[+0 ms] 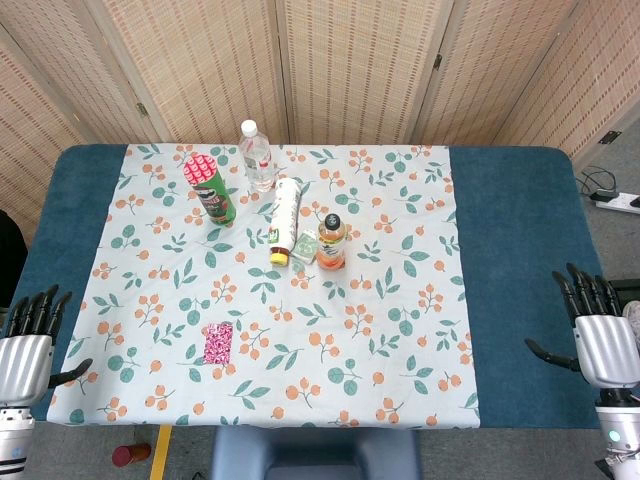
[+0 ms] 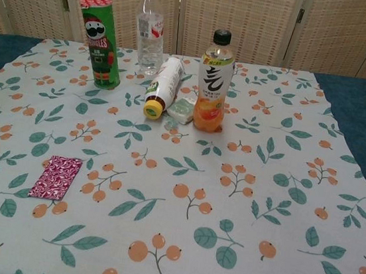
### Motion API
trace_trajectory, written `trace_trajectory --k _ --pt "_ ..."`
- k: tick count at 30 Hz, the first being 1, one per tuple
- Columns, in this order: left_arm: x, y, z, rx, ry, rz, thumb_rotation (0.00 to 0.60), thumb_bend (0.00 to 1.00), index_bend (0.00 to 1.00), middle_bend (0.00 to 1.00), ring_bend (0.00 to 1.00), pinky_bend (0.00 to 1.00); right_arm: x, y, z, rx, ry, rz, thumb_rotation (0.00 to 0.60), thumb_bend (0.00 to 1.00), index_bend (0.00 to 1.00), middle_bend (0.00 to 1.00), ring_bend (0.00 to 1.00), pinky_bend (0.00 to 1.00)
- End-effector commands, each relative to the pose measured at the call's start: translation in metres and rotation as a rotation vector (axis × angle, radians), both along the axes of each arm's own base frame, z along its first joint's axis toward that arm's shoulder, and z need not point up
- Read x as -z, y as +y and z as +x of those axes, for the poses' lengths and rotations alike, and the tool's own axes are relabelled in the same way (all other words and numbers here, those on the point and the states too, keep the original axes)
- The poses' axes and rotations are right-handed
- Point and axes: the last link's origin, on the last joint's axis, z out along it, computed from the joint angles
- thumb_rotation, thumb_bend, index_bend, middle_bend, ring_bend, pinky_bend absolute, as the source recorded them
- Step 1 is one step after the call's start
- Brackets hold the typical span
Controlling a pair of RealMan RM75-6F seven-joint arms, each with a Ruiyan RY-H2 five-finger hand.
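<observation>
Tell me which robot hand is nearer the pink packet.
Left. The left robot hand sits off the table's near-left edge, a short way from the pink packet. The right robot hand is past the far right edge, much farther away.

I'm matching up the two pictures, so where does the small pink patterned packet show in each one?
Head view: pink packet lies flat, lower left of centre on the floral cloth.
Chest view: same packet at left edge, low.
Shared landmark: the green Pringles can, standing beyond it.
</observation>
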Motion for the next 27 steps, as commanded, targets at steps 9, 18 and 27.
trace_trajectory --k 9,18,27 --pt "0.002 0.001 0.002 0.008 0.001 -0.013 0.6 0.12 0.12 0.03 0.02 0.0 0.0 0.002 -0.002 0.006 -0.007 0.011 0.444 0.19 0.0 0.0 0.0 0.0" --pt "0.004 0.003 0.006 0.033 -0.002 -0.023 0.6 0.12 0.13 0.05 0.03 0.0 -0.002 0.003 -0.004 0.016 -0.01 0.008 0.444 0.19 0.0 0.0 0.0 0.0" --pt "0.017 0.028 0.022 0.141 -0.028 -0.124 0.6 0.12 0.15 0.06 0.03 0.0 -0.002 0.002 -0.004 0.009 -0.012 0.01 0.448 0.2 0.0 0.0 0.0 0.0"
